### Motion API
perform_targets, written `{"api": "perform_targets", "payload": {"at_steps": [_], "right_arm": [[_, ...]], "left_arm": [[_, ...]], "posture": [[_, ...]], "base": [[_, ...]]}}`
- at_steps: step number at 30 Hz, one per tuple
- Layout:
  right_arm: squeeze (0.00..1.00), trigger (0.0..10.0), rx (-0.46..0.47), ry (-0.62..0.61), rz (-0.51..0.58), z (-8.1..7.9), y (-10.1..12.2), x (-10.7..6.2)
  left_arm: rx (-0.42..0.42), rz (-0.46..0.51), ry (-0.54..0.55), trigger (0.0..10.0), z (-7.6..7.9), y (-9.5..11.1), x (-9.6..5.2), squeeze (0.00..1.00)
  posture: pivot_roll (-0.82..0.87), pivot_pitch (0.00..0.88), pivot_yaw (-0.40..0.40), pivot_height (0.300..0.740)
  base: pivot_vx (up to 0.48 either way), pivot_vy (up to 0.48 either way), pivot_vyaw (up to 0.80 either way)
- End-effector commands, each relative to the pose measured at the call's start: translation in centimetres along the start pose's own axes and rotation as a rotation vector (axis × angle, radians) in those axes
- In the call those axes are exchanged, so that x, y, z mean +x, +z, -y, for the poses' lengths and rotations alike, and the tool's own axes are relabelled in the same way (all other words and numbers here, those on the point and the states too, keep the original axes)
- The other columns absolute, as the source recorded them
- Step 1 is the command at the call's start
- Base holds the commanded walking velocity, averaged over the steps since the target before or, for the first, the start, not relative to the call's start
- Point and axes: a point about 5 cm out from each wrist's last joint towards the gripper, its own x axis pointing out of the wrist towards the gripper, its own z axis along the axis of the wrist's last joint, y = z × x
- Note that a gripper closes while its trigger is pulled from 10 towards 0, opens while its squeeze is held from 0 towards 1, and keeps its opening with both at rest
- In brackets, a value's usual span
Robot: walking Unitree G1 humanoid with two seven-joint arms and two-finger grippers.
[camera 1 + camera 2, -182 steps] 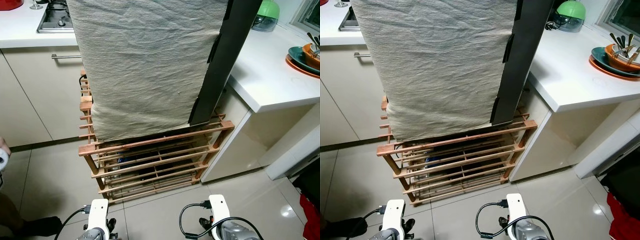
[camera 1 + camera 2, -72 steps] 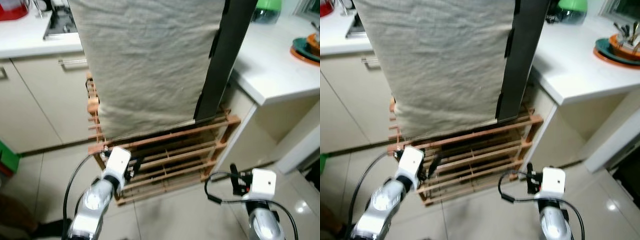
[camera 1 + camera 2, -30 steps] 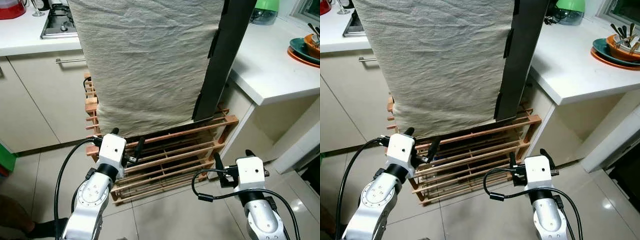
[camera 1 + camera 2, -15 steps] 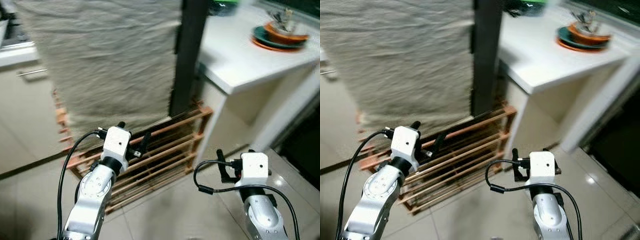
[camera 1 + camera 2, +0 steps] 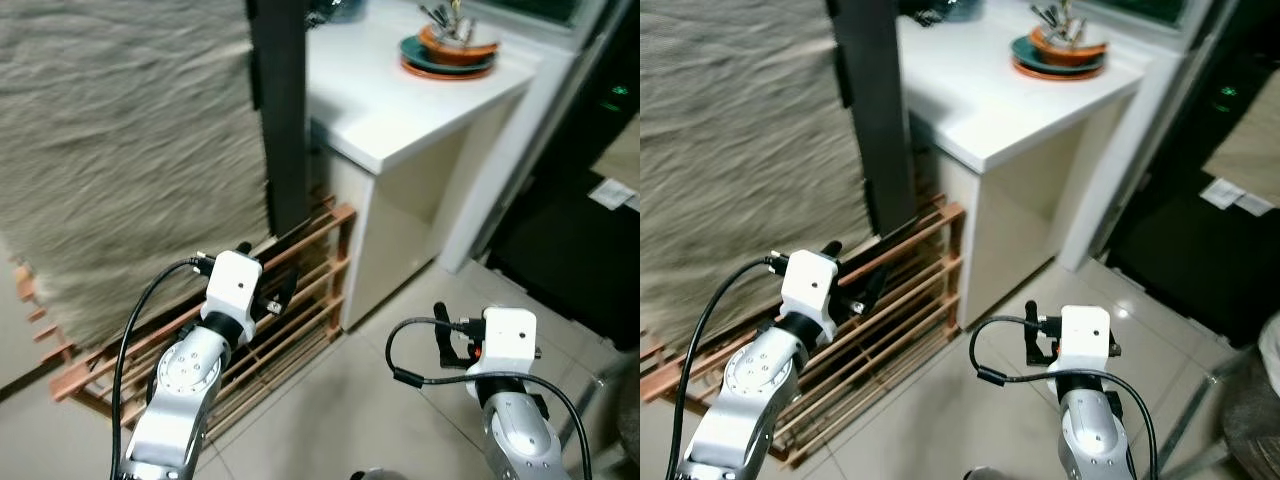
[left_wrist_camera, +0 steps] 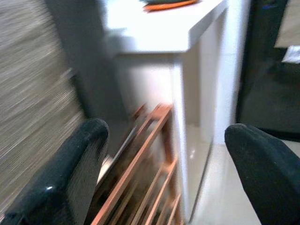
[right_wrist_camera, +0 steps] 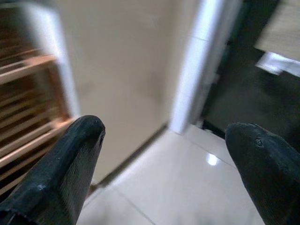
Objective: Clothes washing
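Left gripper (image 5: 262, 280) is raised before the wooden rack (image 5: 310, 270), jaws spread wide, empty. Right gripper (image 5: 455, 335) hovers over the floor (image 5: 380, 420) beside the white counter (image 5: 390, 100), jaws likewise apart. No legible writing.

**Both my arms raised, fingers spread**

My left arm reaches forward and up, its silver forearm angled ahead of me, and my left gripper (image 5: 265, 285) holds nothing, its two black fingers (image 6: 70, 173) parted wide. My right arm is bent up in front of me at a lower height, a black cable looping beside the wrist. My right gripper (image 5: 455, 335) is likewise spread apart and holds nothing.
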Motion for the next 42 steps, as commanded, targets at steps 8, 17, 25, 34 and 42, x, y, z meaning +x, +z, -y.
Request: {"api": "perform_targets", "payload": {"at_steps": [8, 17, 25, 34, 42], "right_arm": [[0.0, 10.0, 0.025, -0.041, 0.08, 0.7, 2.7, 0.7], [0.0, 10.0, 0.023, 0.006, 0.189, 0.0, 5.9, 1.1], [0.0, 10.0, -0.035, 0.054, 0.305, -1.1, 9.7, 1.3], [0.0, 10.0, -0.033, -0.002, 0.296, -0.5, 11.3, 2.3], [0.0, 10.0, -0.021, -0.006, 0.302, -0.5, 12.1, 2.2]], "left_arm": [[0.018, 0.088, -0.044, 10.0, 0.3, 3.3, 1.2, 0.0], [0.022, 0.128, -0.047, 10.0, -0.2, 5.0, 1.9, 0.0], [0.032, 0.143, -0.042, 10.0, -0.8, 6.6, 2.4, 0.0], [-0.02, 0.17, -0.058, 10.0, -0.4, 8.8, 3.0, 0.0], [-0.019, 0.152, -0.053, 10.0, -0.6, 8.7, 3.1, 0.0]], "posture": [[-0.14, 0.0, 0.033, 0.74], [-0.14, 0.0, 0.042, 0.74], [-0.13, 0.0, 0.041, 0.74], [-0.13, 0.0, 0.041, 0.74], [-0.13, 0.0, 0.04, 0.74]], "base": [[0.308, 0.0, -0.8], [0.308, 0.0, -0.8], [0.297, 0.0, -0.27], [0.287, 0.0, -0.44], [0.283, 0.0, -0.8]]}}
